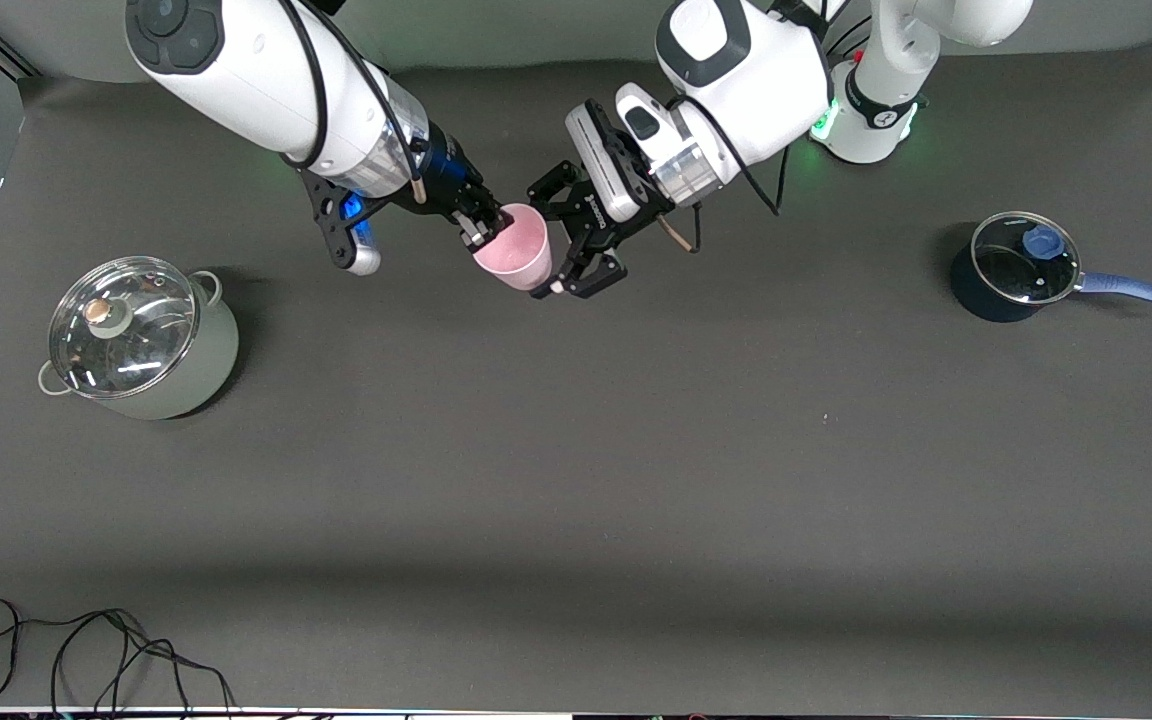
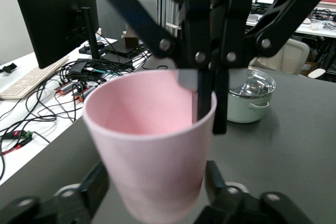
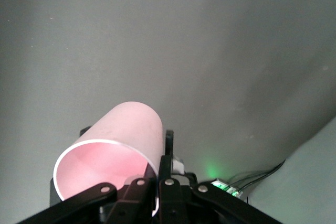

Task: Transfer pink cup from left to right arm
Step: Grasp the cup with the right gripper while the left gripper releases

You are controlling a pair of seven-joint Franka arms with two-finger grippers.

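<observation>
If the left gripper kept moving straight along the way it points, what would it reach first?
Probably the pink cup: the open left gripper points at its base, while the right gripper clamps its rim.

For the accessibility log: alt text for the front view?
Pink plastic cup held over the dark table, rim pinched by the right gripper, left gripper at its base. Lidded green pot at the right arm's end, blue saucepan at the left's.
</observation>
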